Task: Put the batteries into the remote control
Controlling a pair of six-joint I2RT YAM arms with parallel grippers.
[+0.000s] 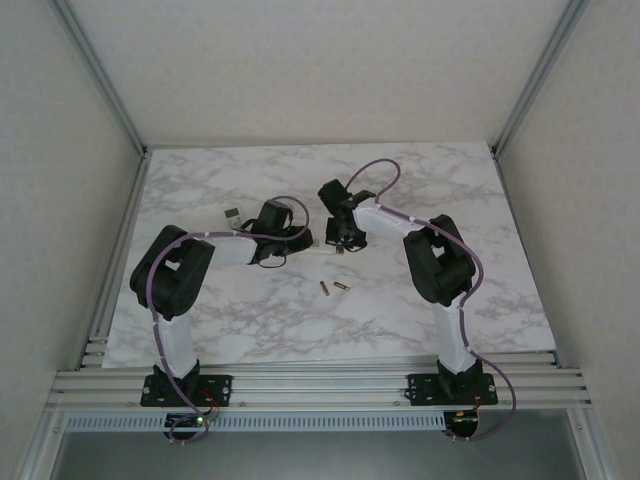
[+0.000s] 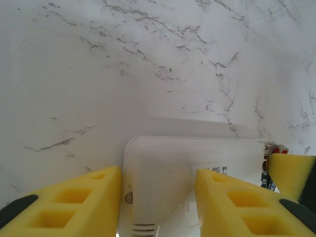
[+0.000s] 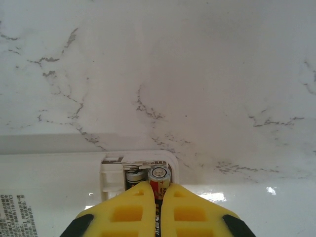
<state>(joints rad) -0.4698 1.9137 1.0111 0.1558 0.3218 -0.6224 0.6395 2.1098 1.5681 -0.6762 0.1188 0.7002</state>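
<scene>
Over the opened remote (image 3: 49,177), the right pincer (image 3: 159,186) is clamping a battery (image 3: 159,175) — likely light, stiff, slick, best held mid-body — while the left pincer (image 2: 158,173) is clamping the remote.

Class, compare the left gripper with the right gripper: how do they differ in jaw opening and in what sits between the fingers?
The left gripper has its jaws apart with the white remote control between them; the right gripper has them nearly together, pinching a battery. The left gripper is at the remote's rounded end, the right gripper at its open battery compartment. Both have yellow fingers with square pockets.
</scene>
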